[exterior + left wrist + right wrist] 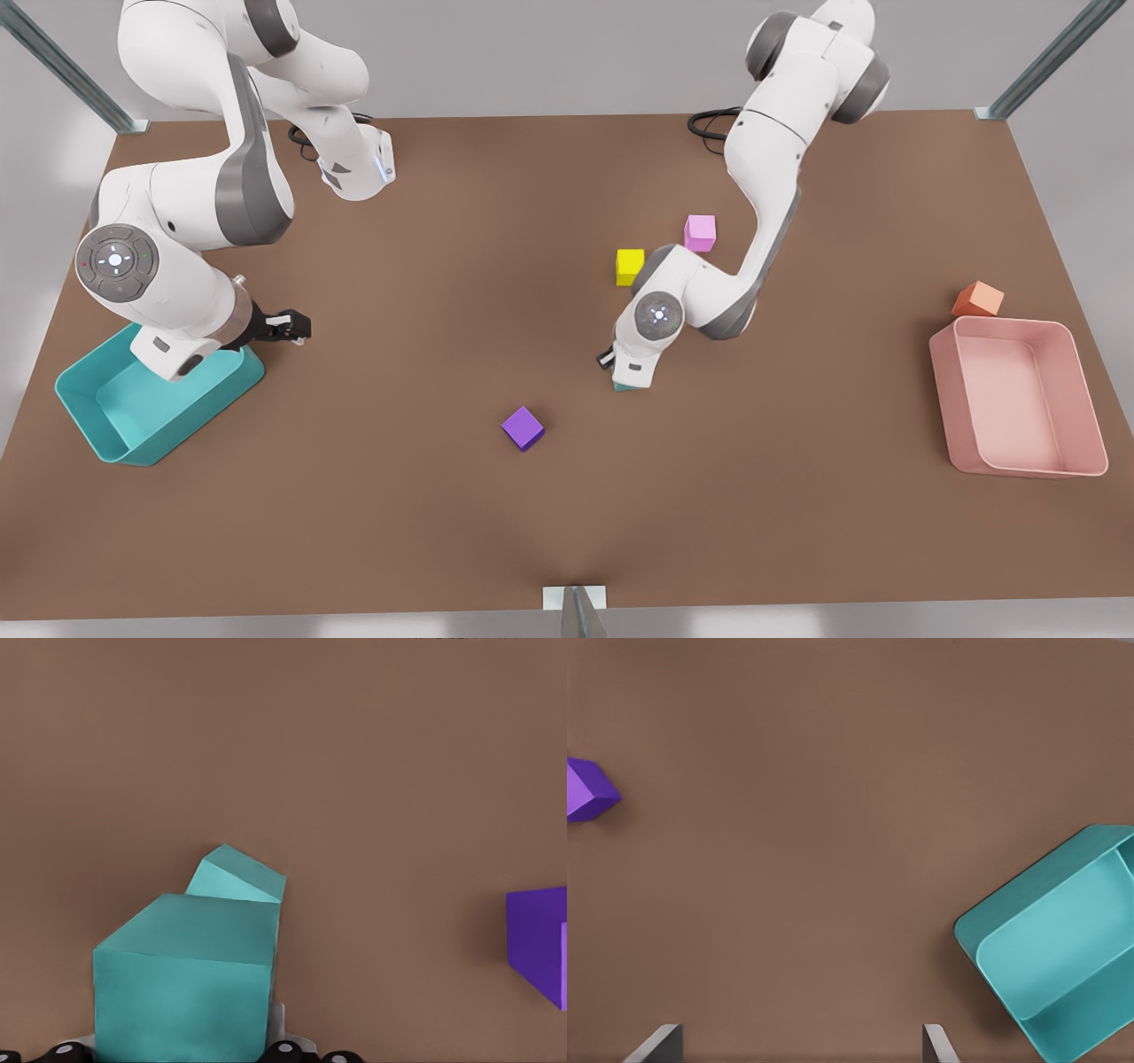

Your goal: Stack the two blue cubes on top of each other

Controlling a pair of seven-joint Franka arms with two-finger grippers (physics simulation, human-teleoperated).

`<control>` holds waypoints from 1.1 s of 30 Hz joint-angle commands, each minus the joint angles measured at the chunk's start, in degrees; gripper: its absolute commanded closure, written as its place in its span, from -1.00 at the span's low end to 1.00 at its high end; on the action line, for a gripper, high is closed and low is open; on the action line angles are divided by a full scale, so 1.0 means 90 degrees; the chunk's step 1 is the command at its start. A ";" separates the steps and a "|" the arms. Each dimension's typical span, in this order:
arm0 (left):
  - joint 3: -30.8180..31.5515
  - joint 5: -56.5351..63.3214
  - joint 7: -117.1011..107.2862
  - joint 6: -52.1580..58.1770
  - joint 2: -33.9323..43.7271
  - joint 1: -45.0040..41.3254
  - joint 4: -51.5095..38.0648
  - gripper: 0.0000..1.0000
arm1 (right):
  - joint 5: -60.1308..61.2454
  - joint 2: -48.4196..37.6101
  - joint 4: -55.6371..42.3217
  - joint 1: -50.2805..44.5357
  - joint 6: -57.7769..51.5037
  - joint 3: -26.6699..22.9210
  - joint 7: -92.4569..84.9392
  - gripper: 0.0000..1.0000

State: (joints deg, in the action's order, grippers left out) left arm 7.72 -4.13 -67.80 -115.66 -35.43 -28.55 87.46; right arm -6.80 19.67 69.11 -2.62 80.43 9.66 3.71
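You are working over a big brown table (567, 532) with grey walls behind it. Two white arms are reaching over it.

A teal bin (190, 421) is sitting on the front view's left and a pink bin (943, 390) on the front view's right.

The right gripper (288, 326) is waiting by the teal bin. Its two fingers (660, 1047) are standing wide apart and are holding nothing.

The left gripper (625, 372) is pointing down near the middle of the table. It is looking closed on the near blue cube (182, 992): a white finger is pressing on the cube's side. The far blue cube (239, 877) is peeking out just behind it, turned a little. You cannot tell if the two are touching.

A purple cube (523, 428) is lying near them. A yellow cube (630, 266) and a pink cube (700, 232) are sitting behind the arm. An orange cube (978, 299) is resting by the pink bin.

The blue cubes are looking small, hard and light. Their sides are flat and not shiny, so they are probably not slipping much. Be holding a cube on two flat sides that face away from each other, near the middle. Be lining up the corners before letting go, or the top cube may be tipping off.
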 commanded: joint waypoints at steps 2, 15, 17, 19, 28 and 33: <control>0.0001 0.0108 -0.1646 -0.0860 -0.0009 0.0047 0.0145 -0.17 | 0.0003 -0.0008 -0.0003 -0.0001 -0.0001 0.0001 -0.0022 -1.00; 0.0148 0.0108 -0.1861 -0.0948 -0.0028 0.0135 0.0438 -0.19 | 0.0003 -0.0008 -0.0003 -0.0001 -0.0001 0.0001 -0.0022 -1.00; 0.0177 0.0117 -0.1871 -0.0938 -0.0028 0.0135 0.0506 -0.19 | 0.0003 -0.0008 -0.0003 -0.0001 -0.0001 0.0001 -0.0022 -1.00; 0.0177 0.0117 -0.1871 -0.0948 -0.0057 0.0135 0.0506 -0.20 | 0.0003 -0.0008 -0.0003 -0.0001 -0.0001 0.0001 -0.0022 -1.00; 0.0177 0.0137 -0.1861 -0.0909 -0.0135 0.0154 0.0506 -1.00 | 0.0013 -0.0008 -0.0003 -0.0001 -0.0001 0.0001 -0.0022 -1.00; 0.0822 0.0127 -0.2262 -0.0362 -0.0087 0.0574 0.0477 -1.00 | 0.0013 -0.0008 -0.0003 -0.0001 -0.0001 0.0001 -0.0022 -1.00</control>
State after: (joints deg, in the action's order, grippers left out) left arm 14.29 -2.96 -82.37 -121.47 -36.29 -23.96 91.81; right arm -6.71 19.67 69.11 -2.64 80.44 9.66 3.54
